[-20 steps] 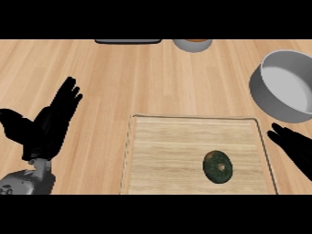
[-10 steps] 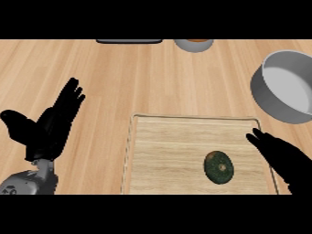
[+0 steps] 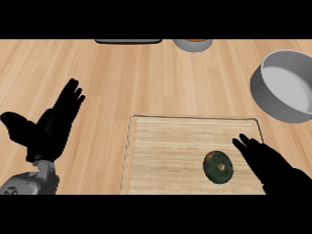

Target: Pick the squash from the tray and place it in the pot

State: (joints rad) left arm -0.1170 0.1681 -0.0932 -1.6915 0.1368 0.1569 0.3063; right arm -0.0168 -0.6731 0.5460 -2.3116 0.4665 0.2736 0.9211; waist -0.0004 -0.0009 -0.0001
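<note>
A dark green squash (image 3: 219,167) lies on the light wooden tray (image 3: 172,146), toward its lower right. The grey pot (image 3: 294,91) stands on the counter at the right edge, beyond the tray's far right corner. My right hand (image 3: 270,162) hovers over the tray just to the right of the squash, fingers straight and pointing up-left, apart from it. My left hand (image 3: 50,125) rests open over the counter to the left of the tray, fingers up.
A dark flat object (image 3: 128,41) and a small grey bowl (image 3: 192,44) sit at the counter's far edge. Bare wooden counter (image 3: 151,77) stretches between the tray and those items.
My right hand has moved left from the tray's right edge to just beside the squash. The left hand and the squash have stayed put.
</note>
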